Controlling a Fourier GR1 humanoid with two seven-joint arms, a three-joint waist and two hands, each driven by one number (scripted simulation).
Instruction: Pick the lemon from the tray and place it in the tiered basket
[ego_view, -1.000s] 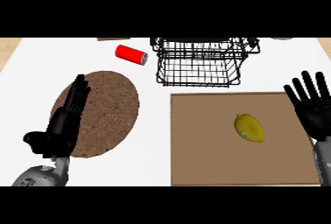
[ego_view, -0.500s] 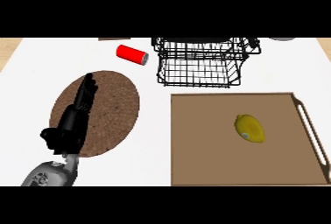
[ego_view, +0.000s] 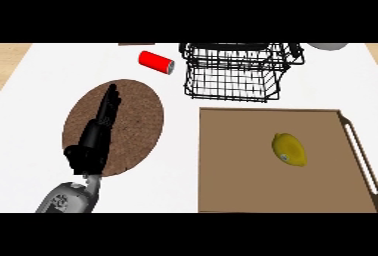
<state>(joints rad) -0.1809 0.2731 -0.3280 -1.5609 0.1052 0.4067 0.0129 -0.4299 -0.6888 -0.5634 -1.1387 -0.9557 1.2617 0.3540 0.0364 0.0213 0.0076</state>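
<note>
A yellow lemon (ego_view: 289, 149) lies on a brown tray (ego_view: 244, 170) at the right of a white counter (ego_view: 177, 165), a pale handle running along the tray's right edge. Behind the tray stands a black wire tiered basket (ego_view: 238, 70), with a red can (ego_view: 156, 61) lying on its side just to its left. The robot's left hand (ego_view: 94, 136) extends over a round brown mat (ego_view: 136, 125), fingers straight and pointing away towards the far side of the counter, its grey forearm entering from the lower left. A pale round object shows partly at the top right corner.
</note>
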